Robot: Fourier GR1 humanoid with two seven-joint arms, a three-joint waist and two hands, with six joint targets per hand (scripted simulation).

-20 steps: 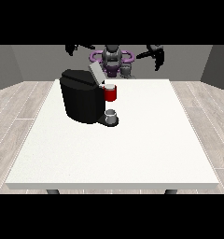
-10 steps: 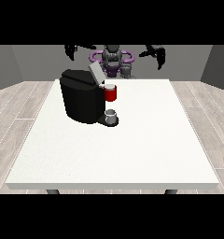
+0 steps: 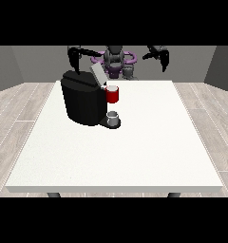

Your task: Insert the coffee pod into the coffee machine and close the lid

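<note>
— Where's the pod [image 3: 112, 94]?
— Red, at the machine's [image 3: 82, 97] head under the raised lid [image 3: 98, 75], above a small cup [image 3: 113, 116]. The lid stands open so it can seat.
— And the hands?
— Both are raised behind the desk [image 3: 135, 142]. The hand at the view's left [image 3: 75, 57] hangs above the machine; the hand at the view's right [image 3: 159, 53] is well apart. I cannot tell how their fingers lie.

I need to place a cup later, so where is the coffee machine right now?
In the front view the coffee machine stands on the white table, left of centre toward the robot's edge, its lid raised.
</note>
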